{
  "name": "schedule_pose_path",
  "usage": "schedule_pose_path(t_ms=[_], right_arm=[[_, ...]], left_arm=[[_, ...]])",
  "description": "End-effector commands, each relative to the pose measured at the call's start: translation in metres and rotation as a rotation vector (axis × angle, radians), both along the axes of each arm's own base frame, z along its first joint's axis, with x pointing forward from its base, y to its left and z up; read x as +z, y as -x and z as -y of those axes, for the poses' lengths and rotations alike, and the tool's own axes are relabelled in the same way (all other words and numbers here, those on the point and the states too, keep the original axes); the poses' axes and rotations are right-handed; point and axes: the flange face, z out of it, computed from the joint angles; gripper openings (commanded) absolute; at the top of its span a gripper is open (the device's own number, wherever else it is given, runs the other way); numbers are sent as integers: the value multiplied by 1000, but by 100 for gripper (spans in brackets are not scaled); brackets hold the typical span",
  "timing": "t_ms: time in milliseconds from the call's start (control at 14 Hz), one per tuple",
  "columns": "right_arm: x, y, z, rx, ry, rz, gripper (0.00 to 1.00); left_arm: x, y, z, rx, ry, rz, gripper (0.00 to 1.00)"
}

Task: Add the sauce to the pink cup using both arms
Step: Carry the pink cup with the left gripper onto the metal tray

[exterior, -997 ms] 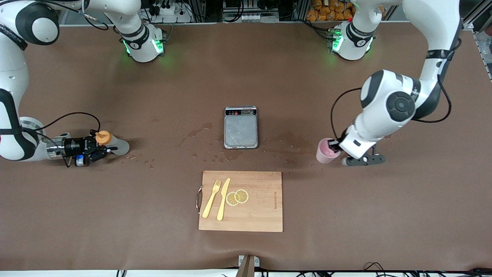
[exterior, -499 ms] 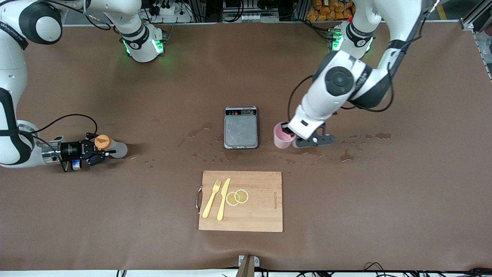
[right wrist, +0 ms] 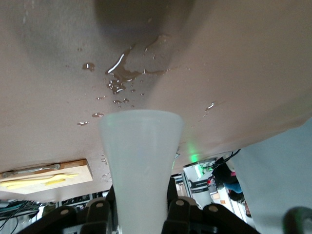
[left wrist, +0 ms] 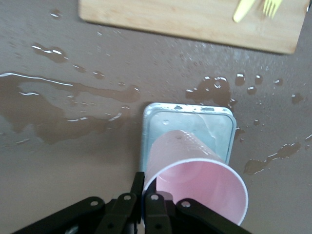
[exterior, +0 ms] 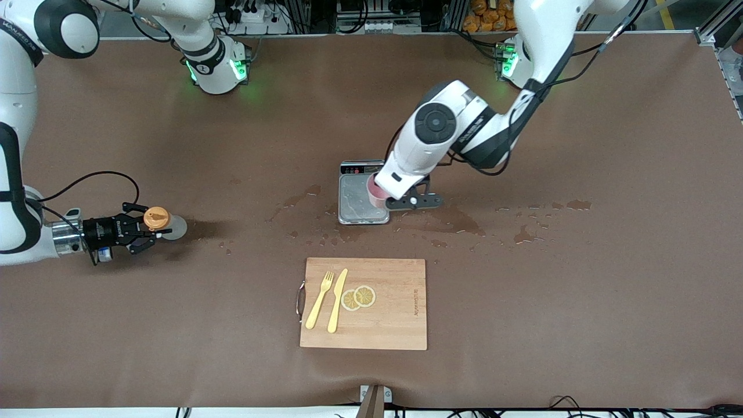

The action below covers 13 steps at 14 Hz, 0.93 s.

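Pink cup over scale edge — gripped

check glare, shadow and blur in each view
Front view: sharp, even light; soft shadow beside the sauce bottle, green glow at both bases. Left wrist view: white glints on puddles around the scale. Right wrist view: bottle close and soft, dark shadow across the table.

We are seeing a scale sitting mid-table amid wet patches. Nearer the camera's edge, a cutting board is carrying a fork, a knife and lemon slices.
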Motion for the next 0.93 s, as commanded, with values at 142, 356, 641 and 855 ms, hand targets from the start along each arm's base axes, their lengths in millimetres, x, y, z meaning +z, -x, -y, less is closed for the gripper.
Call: schedule_pose_path(t_ms=[142,356,641,855], right_arm=[[38,-8,-15,27,84,-27,37],[66,-18,-34,45,157,-35,37],[104,-27,-60,87,269,-23,38],[121,-31,-70,96,323,-21,38]], left_arm=[[-36,-6,26,-21,-24,0,0],[-51,4,35,-48,-40,0,0],[-61,10,40,-9,-52,-19,79],[-51,5,37,-26,-56,11,100]])
